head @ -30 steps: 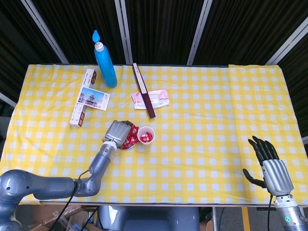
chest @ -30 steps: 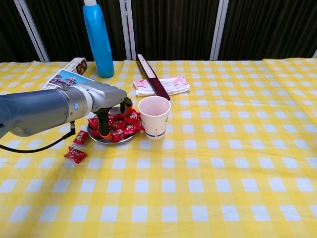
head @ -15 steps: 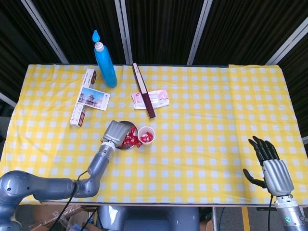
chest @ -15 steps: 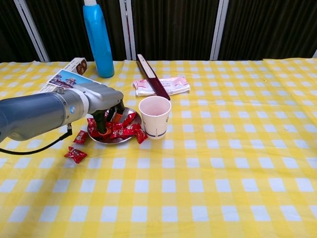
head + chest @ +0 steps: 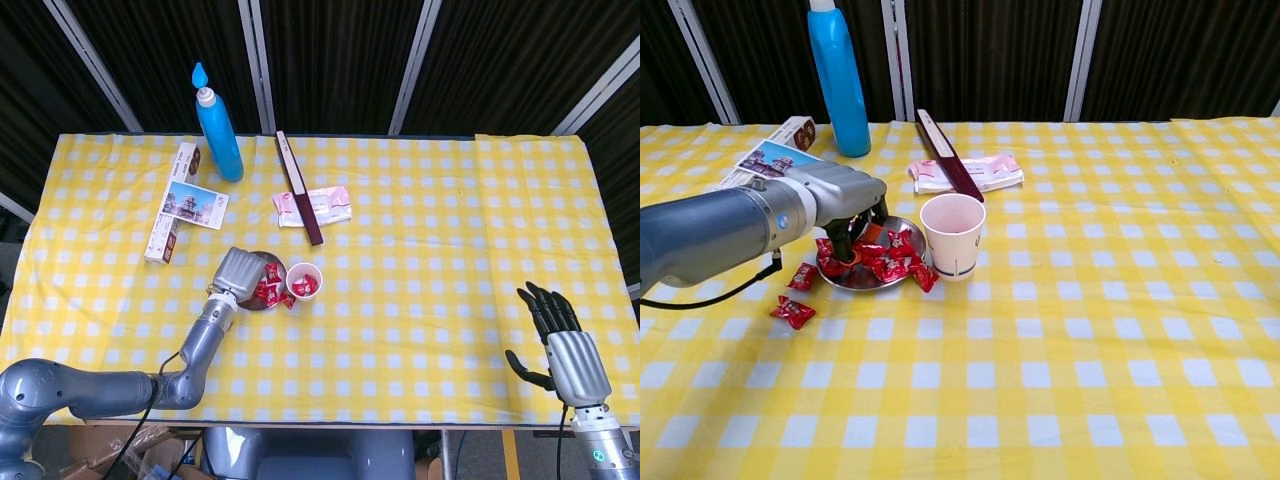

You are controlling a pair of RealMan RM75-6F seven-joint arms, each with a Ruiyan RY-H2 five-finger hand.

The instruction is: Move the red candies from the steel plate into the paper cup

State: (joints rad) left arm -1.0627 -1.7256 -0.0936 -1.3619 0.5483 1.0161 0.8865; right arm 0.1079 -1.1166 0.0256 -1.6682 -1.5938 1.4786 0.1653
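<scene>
The steel plate [image 5: 852,283] [image 5: 262,301] lies left of the white paper cup [image 5: 953,236] [image 5: 304,282]. Red candies [image 5: 890,262] sit on the plate, and one candy [image 5: 923,277] lies at its right rim by the cup's base. In the head view red shows inside the cup. My left hand [image 5: 835,205] [image 5: 238,271] hangs over the plate's left half, fingers curled down among the candies. Whether they pinch one is hidden. My right hand [image 5: 561,345] hangs over the table's near right corner, fingers spread and empty.
Two loose red candies [image 5: 803,277] [image 5: 791,312] lie on the cloth left of the plate. Behind stand a blue bottle [image 5: 838,80], a dark flat stick [image 5: 948,156] across a pink packet [image 5: 985,172], and printed boxes [image 5: 770,155].
My left hand has drawn back a little to the left over the plate. The candies have shifted, and one slid to the right rim beside the cup. The right hand is unmoved.
</scene>
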